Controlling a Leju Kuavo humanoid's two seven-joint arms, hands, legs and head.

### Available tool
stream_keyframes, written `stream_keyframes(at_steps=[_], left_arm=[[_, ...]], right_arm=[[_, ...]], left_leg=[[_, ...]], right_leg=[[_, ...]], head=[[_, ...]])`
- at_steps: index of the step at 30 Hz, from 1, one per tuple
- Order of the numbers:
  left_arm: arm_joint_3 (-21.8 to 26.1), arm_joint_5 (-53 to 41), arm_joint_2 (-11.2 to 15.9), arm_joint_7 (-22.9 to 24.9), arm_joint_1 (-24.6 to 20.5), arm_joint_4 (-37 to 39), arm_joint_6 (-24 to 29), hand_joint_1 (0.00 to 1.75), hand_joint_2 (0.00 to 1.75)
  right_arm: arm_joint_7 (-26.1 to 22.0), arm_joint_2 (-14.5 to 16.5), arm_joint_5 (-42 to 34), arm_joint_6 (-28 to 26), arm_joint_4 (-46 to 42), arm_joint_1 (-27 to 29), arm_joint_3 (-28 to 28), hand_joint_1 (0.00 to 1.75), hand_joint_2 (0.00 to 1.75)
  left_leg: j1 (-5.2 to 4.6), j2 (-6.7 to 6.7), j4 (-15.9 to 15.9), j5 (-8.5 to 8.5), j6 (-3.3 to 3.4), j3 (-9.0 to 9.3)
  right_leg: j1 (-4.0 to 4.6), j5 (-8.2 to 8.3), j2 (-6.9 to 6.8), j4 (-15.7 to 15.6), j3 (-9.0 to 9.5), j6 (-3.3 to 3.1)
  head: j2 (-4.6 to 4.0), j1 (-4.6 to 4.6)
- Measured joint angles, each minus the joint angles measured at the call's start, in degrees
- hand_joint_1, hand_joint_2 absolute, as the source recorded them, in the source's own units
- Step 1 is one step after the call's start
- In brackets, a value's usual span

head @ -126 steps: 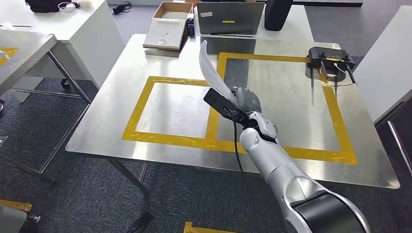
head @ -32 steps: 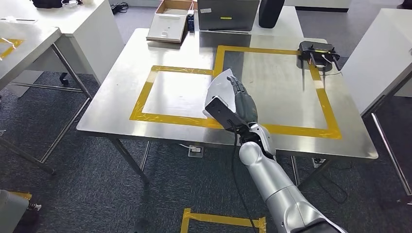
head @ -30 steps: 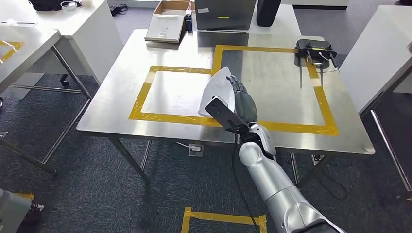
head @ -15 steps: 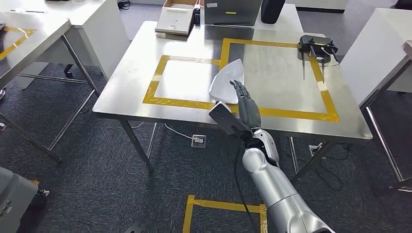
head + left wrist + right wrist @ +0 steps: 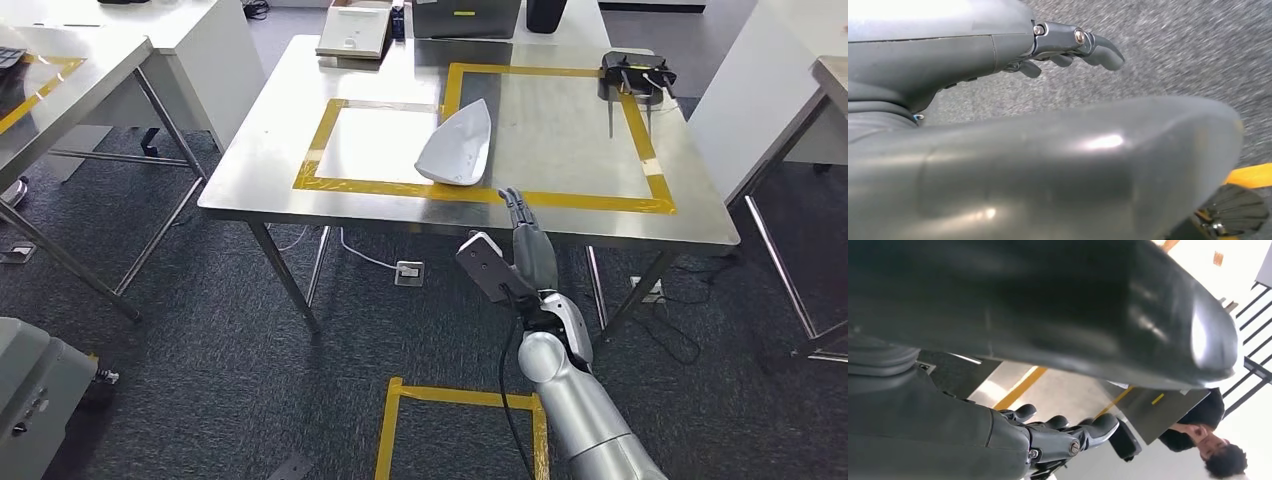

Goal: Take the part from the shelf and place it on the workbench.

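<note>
The part (image 5: 455, 145), a white curved shell with a pointed end, lies on the steel workbench (image 5: 300, 175), across the yellow tape line between two marked squares. My right hand (image 5: 525, 240) hangs just off the bench's front edge, below and right of the part, fingers straight and apart, holding nothing. In the right wrist view its fingers (image 5: 1068, 435) stretch out toward the bench with the thumb apart from them. The left hand (image 5: 1073, 45) hangs over grey carpet, fingers loosely bent, holding nothing.
A black device with cables (image 5: 630, 72) sits at the bench's far right corner. A white tray (image 5: 355, 35) and a grey box (image 5: 465, 15) stand along the back. Other tables flank the bench at left (image 5: 60, 70) and right (image 5: 760, 60). A person (image 5: 1208, 440) is nearby.
My right hand let go of the part, which now lies flat on the bench. The hand drew back and up past the front edge. The camera also shifted.
</note>
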Motion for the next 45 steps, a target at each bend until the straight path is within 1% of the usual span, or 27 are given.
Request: stream_keyframes(at_steps=[2, 3, 5, 7, 9, 10, 13, 14, 15, 18, 19, 21, 23, 25, 27, 29, 31, 33, 34, 35, 36, 37, 38, 40, 41, 42, 45], left_arm=[[0.00, -0.06, 0.02, 0.05, 0.00, 0.00, -0.04, 0.00, 0.00], [0.00, -0.07, 0.02, 0.04, 0.00, -0.01, -0.04, 0.00, 0.00], [0.00, -0.07, 0.04, 0.04, 0.02, -0.01, -0.05, 0.00, 0.00], [0.01, -0.07, 0.07, 0.04, -0.08, -0.04, -0.15, 0.00, 0.00], [0.01, -0.07, 0.07, 0.10, -0.32, -0.10, -0.38, 0.00, 0.00], [0.01, -0.07, 0.06, 0.19, -0.44, -0.12, -0.51, 0.00, 0.00], [0.01, -0.19, -0.05, 0.42, -0.57, -0.10, -0.79, 0.00, 0.00], [0.01, -0.26, -0.07, 0.45, -0.64, -0.10, -0.86, 0.00, 0.00], [0.02, -0.35, -0.10, 0.46, -0.69, -0.11, -0.91, 0.00, 0.00], [0.02, -0.63, -0.19, 0.42, -0.75, -0.11, -1.08, 0.00, 0.00], [0.02, -0.71, -0.24, 0.40, -0.73, -0.10, -1.13, 0.00, 0.00], [0.02, -0.90, -0.27, 0.39, -0.72, -0.07, -1.21, 0.00, 0.00], [0.02, -1.13, -0.30, 0.39, -0.73, -0.05, -1.28, 0.00, 0.00], [0.02, -1.31, -0.35, 0.40, -0.76, -0.06, -1.35, 0.00, 0.00], [0.02, -1.50, -0.41, 0.44, -0.80, -0.06, -1.51, 0.00, 0.00], [0.02, -1.69, -0.43, 0.63, -0.75, -0.03, -1.63, 0.00, 0.00], [0.02, -1.79, -0.43, 0.89, -0.67, 0.01, -1.66, 0.00, 0.00], [0.02, -1.80, -0.43, 0.98, -0.71, 0.02, -1.66, 0.00, 0.00], [0.02, -1.80, -0.43, 0.98, -0.74, 0.02, -1.64, 0.00, 0.00], [0.02, -1.79, -0.43, 0.99, -0.75, 0.02, -1.62, 0.00, 0.00], [0.02, -1.79, -0.43, 0.99, -0.74, 0.02, -1.58, 0.00, 0.00], [0.02, -1.79, -0.43, 1.00, -0.73, 0.01, -1.54, 0.00, 0.00], [0.02, -1.79, -0.43, 1.02, -0.77, -0.02, -1.48, 0.00, 0.00], [0.02, -1.79, -0.44, 1.07, -0.92, -0.11, -1.34, 0.00, 0.00], [0.02, -1.79, -0.46, 1.14, -0.99, -0.15, -1.26, 0.00, 0.00], [0.02, -1.80, -0.49, 1.22, -1.00, -0.17, -1.18, 0.00, 0.00], [0.02, -1.84, -0.66, 1.43, -0.89, -0.07, -1.08, 0.00, 0.00]], right_arm=[[-0.05, -0.40, -0.13, -0.08, -0.50, 1.09, -0.22, 0.00, 0.00], [-0.11, -0.62, -0.18, -0.11, -0.64, 1.68, -0.32, 0.00, 0.00], [-0.21, -1.06, -0.35, -0.13, -0.75, 2.68, -0.44, 0.00, 0.00], [-0.15, -1.35, -0.73, -0.02, -0.79, 3.18, -0.51, 0.00, 0.00], [0.21, -1.53, -1.30, 0.10, -0.63, 3.23, -0.77, 0.00, 0.00], [0.40, -1.59, -1.59, 0.13, -0.27, 3.14, -0.95, 0.00, 0.00], [0.78, -1.77, -2.32, -0.13, 2.57, 2.69, -1.68, 0.00, 0.00], [0.66, -1.90, -2.58, -0.49, 4.32, 2.56, -2.11, 0.00, 0.00], [0.24, -2.07, -2.86, -1.03, 6.33, 2.41, -2.65, 0.00, 0.00], [-2.08, -2.63, -3.91, -3.08, 13.43, 1.78, -4.47, 0.00, 0.00], [-2.59, -2.82, -4.16, -3.55, 15.78, 1.68, -5.02, 0.00, 0.00], [-2.78, -3.30, -4.40, -4.24, 20.56, 1.71, -6.16, 0.00, 0.00], [-2.05, -3.87, -4.49, -4.90, 24.90, 1.85, -7.33, 0.00, 0.00], [-0.66, -4.46, -4.55, -5.30, 28.43, 2.06, -8.48, 0.00, 0.00], [1.25, -5.14, -4.50, -5.28, 31.53, 2.43, -9.44, 0.00, 0.00], [3.65, -5.75, -4.41, -4.82, 34.50, 3.16, -10.31, 0.00, 0.00], [5.94, -6.19, -4.28, -4.05, 36.87, 4.15, -11.08, 0.00, 0.00], [7.87, -6.48, -4.34, -3.06, 38.66, 5.28, -11.74, 0.00, 0.00], [8.70, -6.59, -4.55, -2.52, 39.45, 5.93, -12.10, 0.00, 0.00], [9.45, -6.71, -4.80, -2.04, 40.18, 6.61, -12.54, 0.00, 0.00], [10.25, -6.81, -5.12, -1.57, 40.85, 7.30, -13.00, 0.00, 0.00], [11.02, -6.89, -5.38, -1.18, 41.43, 7.96, -13.43, 0.00, 0.00], [11.88, -6.94, -5.61, -0.83, 41.93, 8.53, -13.87, 0.00, 0.00], [14.14, -7.05, -5.91, 0.02, 42.76, 9.59, -14.73, 0.00, 0.00], [15.64, -7.15, -6.01, 0.55, 43.19, 10.12, -15.14, 0.00, 0.00], [17.46, -7.28, -6.13, 1.23, 43.64, 10.74, -15.55, 0.00, 0.00], [22.08, -7.78, -6.64, 2.84, 44.88, 12.85, -16.66, 0.00, 0.00]], left_leg=[[0.11, -0.02, 6.73, -5.56, -0.48, -1.63], [0.15, -0.01, 10.03, -7.00, -0.69, -2.02], [0.17, 0.00, 12.20, -6.19, -0.87, -0.62], [0.20, 0.00, 6.91, -4.17, -0.76, 4.39], [-0.08, -0.11, -0.10, -4.86, -0.14, 9.30], [-0.25, -0.20, -2.07, -5.65, 0.33, 10.42], [-0.40, -0.21, -2.87, -4.62, 1.91, 9.77], [-0.32, -0.13, -3.07, -3.81, 2.40, 9.16], [-0.20, -0.07, -3.25, -2.85, 2.80, 8.44], [-0.16, -0.09, -3.26, -0.13, 3.25, 5.44], [-0.16, -0.07, -3.19, 0.69, 3.23, 4.29], [-0.14, -0.02, -2.98, 2.17, 3.05, 2.15], [-0.12, -0.03, -2.66, 3.42, 2.65, 0.45], [-0.18, -0.10, -2.49, 4.52, 1.95, -0.37], [-0.13, -0.14, -2.84, 5.59, 1.14, -0.34], [0.06, -0.16, -3.05, 5.75, 0.40, -0.56], [0.15, -0.16, -0.15, 1.67, -0.15, -1.91], [0.15, -0.14, 6.86, -4.57, -0.54, -3.61], [0.15, -0.13, 10.43, -6.18, -0.68, -3.96], [0.15, -0.12, 12.88, -6.38, -0.74, -3.71], [0.14, -0.12, 13.51, -5.38, -0.70, -2.58], [0.14, -0.12, 12.10, -3.94, -0.55, -0.46], [0.10, -0.14, 8.79, -3.20, -0.29, 2.61], [-0.20, -0.24, 0.80, -4.34, 0.33, 8.78], [-0.41, -0.28, -1.81, -5.27, 0.65, 10.51], [-0.64, -0.31, -3.01, -5.65, 0.99, 11.09], [-0.51, -0.21, -3.56, -4.26, 2.16, 10.27]], right_leg=[[0.00, 1.46, -0.02, 0.09, -1.67, -0.21], [0.02, 2.09, -0.08, 0.26, -2.62, -0.18], [0.03, 3.30, -0.21, 0.73, -4.67, -0.03], [-0.02, 4.51, -0.25, 1.38, -6.66, 0.31], [0.01, 5.56, -0.24, 1.86, -7.78, 0.94], [0.01, 6.06, -0.27, 1.90, -7.92, 1.33], [-0.14, 7.10, -0.27, 1.38, -8.04, 2.55], [-0.22, 5.97, -0.18, 1.96, -8.47, 2.93], [-0.30, 3.76, -0.09, 3.50, -9.12, 3.27], [-0.47, -5.21, 0.07, 13.27, -11.28, 4.01], [-0.50, -6.39, 0.08, 16.29, -11.39, 4.14], [-0.58, -4.92, 0.09, 17.82, -9.37, 4.22], [-0.61, -2.84, 0.09, 11.90, -3.71, 3.99], [-0.34, -3.86, 0.20, 4.34, 1.58, 3.21], [0.01, -4.64, 0.34, 1.56, 2.85, 2.18], [-0.04, -3.45, 0.21, 1.39, 2.11, 1.14], [-0.22, -1.87, 0.01, 1.15, 0.81, 0.24], [-0.22, -0.44, -0.05, 1.18, -0.83, -0.07], [-0.17, 0.26, -0.14, 1.22, -1.68, -0.05], [-0.12, 0.95, -0.23, 1.30, -2.57, -0.01], [-0.07, 1.61, -0.33, 1.41, -3.46, 0.08], [-0.05, 2.23, -0.41, 1.55, -4.38, 0.20], [-0.05, 2.79, -0.44, 1.77, -5.17, 0.36], [-0.01, 3.70, -0.47, 2.08, -6.09, 0.91], [-0.01, 4.11, -0.50, 2.08, -6.16, 1.27], [-0.06, 4.57, -0.52, 1.90, -6.11, 1.67], [-0.24, 4.99, -0.40, 1.57, -6.24, 2.71]], head=[[0.00, -0.16], [0.00, -0.18], [0.00, -0.18], [0.00, -0.19], [0.00, -0.18], [0.00, -0.23], [0.00, -0.34], [0.00, -0.31], [0.00, -0.25], [0.00, -0.02], [0.00, 0.01], [0.00, 0.03], [0.00, 0.04], [0.00, -0.03], [0.00, 0.00], [0.00, 0.10], [0.00, -0.01], [0.00, -0.15], [0.00, -0.16], [0.00, -0.17], [0.00, -0.18], [0.00, -0.18], [0.00, -0.18], [0.00, -0.18], [0.00, -0.22], [0.00, -0.25], [0.00, -0.35]])
